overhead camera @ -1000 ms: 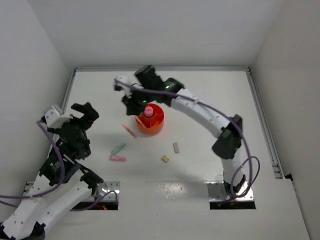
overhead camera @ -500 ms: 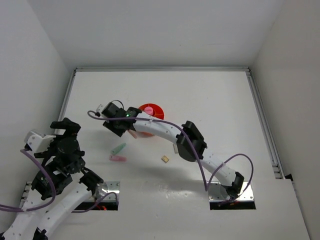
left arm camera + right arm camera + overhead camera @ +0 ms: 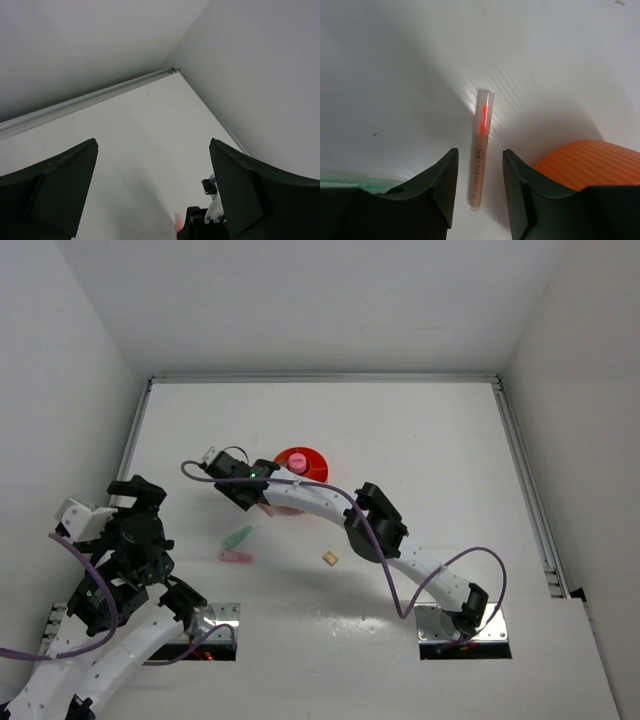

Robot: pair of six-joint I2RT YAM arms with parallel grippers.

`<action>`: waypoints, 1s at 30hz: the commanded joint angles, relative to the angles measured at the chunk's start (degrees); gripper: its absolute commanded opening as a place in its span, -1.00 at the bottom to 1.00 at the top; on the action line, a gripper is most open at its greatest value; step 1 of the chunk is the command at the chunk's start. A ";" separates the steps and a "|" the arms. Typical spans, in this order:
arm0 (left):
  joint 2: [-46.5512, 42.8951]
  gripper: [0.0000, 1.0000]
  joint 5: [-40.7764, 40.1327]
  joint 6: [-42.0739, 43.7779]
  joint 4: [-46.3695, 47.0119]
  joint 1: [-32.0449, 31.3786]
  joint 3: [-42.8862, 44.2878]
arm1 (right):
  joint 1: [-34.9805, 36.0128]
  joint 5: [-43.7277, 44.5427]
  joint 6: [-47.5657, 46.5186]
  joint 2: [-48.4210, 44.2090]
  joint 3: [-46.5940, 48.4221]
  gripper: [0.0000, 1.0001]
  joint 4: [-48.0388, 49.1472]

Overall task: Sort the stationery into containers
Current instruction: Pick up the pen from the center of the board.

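The orange tub [image 3: 312, 462] stands mid-table with the pink-magenta capsule [image 3: 297, 462] upright in it. My right gripper [image 3: 247, 496] is low just left of the tub, open. In the right wrist view its jaws [image 3: 480, 152] straddle a tan stick [image 3: 481, 150] lying flat on the table, apart from both fingers, with the tub wall [image 3: 590, 165] at the right. A mint stick [image 3: 237, 537], a pink stick [image 3: 236, 557] and a beige block [image 3: 330, 558] lie nearer the front. My left gripper [image 3: 140, 502] is open and empty at the left [image 3: 155, 200].
The right arm [image 3: 375, 525] arches across the table's middle and hides part of the tub. White walls and a metal rail [image 3: 320, 378] border the table. The left wrist view faces the far corner [image 3: 172, 70], with the right wrist's housing [image 3: 210, 220] at the bottom.
My right gripper has moved from over the tub down and left, onto the tan stick beside it. My left arm has drawn back toward the near left.
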 commanded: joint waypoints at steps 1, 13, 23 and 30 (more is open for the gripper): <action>0.46 1.00 0.08 0.98 1.98 0.51 0.00 | 0.07 1.86 1.33 0.50 1.56 -0.16 2.37; 0.46 1.00 0.08 2.03 2.51 0.51 0.00 | -1.07 -1.48 1.33 2.16 -0.11 -0.11 2.90; 0.46 1.00 0.08 2.03 2.51 0.51 0.00 | -1.60 -2.54 0.80 3.75 -0.11 -0.11 3.43; -0.07 1.00 0.08 2.03 2.51 0.51 0.00 | -2.65 -5.43 0.80 4.28 -0.64 -0.11 2.91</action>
